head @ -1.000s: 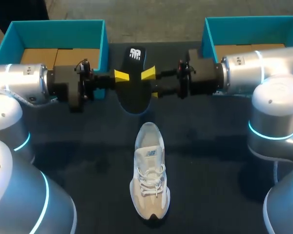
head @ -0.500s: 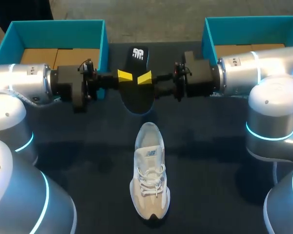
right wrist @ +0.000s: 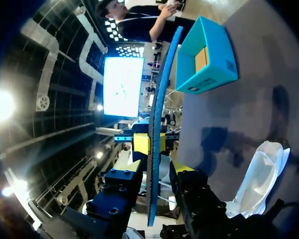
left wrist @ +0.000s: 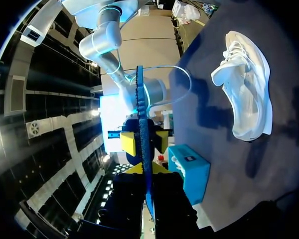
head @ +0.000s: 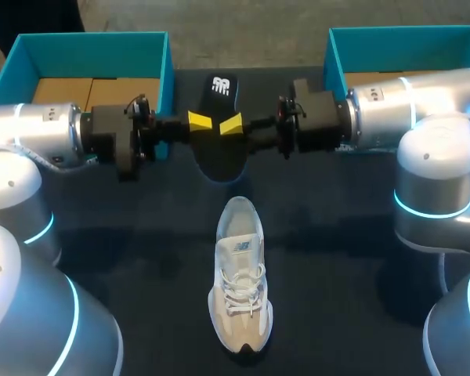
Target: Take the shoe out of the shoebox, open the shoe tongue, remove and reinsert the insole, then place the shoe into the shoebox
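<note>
Left gripper (head: 197,121) fingers pinching insole (head: 215,153), far of shoe (head: 239,282). Reinsert toe-first, don't let it fold imo.

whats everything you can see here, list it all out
shoe: 1, white and beige, flat on the table, near middle
insole: 1, black, held above the table beyond the shoe, clamped in the left gripper
boxes: 2, teal with brown card inside, far left corner and far right corner
table: 1, dark, under everything
arms: 2, silver, one in from the left, one from the right
left gripper: 1, black with yellow tips, shut on the insole's left edge
right gripper: 1, black with yellow tips, part open around the insole's right edge
</note>
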